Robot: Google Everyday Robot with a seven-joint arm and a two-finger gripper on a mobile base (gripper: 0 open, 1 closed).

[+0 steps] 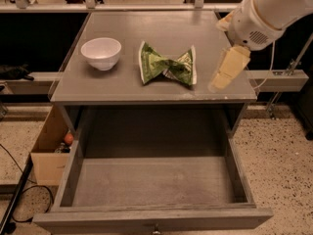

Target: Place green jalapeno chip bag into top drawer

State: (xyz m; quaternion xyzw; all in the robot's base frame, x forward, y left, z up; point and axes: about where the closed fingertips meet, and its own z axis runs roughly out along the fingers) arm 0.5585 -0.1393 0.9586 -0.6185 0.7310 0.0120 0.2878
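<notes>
The green jalapeno chip bag lies flat on the grey table top, near its middle, pinched like a bow-tie with pale edges. The top drawer is pulled wide open below the table top and nothing lies in it; its front panel with a small knob is at the bottom edge. My gripper, pale yellow at the end of the white arm, hangs above the right side of the table top, to the right of the bag and apart from it. It holds nothing.
A white bowl stands on the table top left of the bag. An open cardboard box with small items sits on the speckled floor left of the drawer. A black cable runs along the floor at the lower left.
</notes>
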